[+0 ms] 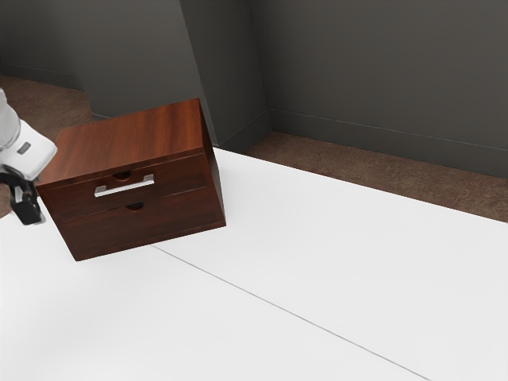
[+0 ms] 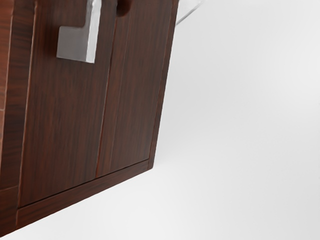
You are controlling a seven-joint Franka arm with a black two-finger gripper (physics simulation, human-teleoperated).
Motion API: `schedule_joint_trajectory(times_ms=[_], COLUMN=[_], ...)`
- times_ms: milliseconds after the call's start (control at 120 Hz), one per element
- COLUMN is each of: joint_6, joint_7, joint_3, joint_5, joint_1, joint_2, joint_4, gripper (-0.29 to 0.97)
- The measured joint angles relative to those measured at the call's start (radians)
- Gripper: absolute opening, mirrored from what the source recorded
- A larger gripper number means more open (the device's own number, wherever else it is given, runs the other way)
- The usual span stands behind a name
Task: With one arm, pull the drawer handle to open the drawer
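Observation:
A dark wooden cabinet [image 1: 131, 147] with two drawers stands on the white table [image 1: 317, 262] at the exterior view's left. The upper drawer [image 1: 175, 176] carries a silver bar handle [image 1: 124, 186]; the lower drawer [image 1: 147, 222] has only a finger notch. Both drawer fronts sit flush with the cabinet. My black gripper [image 1: 26, 208] hangs at the far left edge, just left of the cabinet's front corner and apart from the handle. In the wrist view one end of the handle [image 2: 77, 37] and the cabinet's front [image 2: 75, 115] are close ahead of my hand.
Open white table surface [image 2: 240, 125] spreads in front of and to the exterior view's right of the cabinet. A thin seam [image 1: 262, 298] crosses the tabletop. Dark walls [image 1: 357, 63] and brown floor [image 1: 381, 167] lie behind the table.

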Motion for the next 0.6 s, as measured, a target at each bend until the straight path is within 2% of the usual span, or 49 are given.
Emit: schedule_joint_trajectory(times_ms=[308,600], joint_6=[0.049,0.091], joint_7=[0.036,0.057], joint_3=[0.010,0.042], joint_5=[-0.016,-0.029], joint_1=[-0.089,-0.103], joint_2=[0.121,0.203], joint_4=[0.072,0.073], gripper=[0.68,0.68])
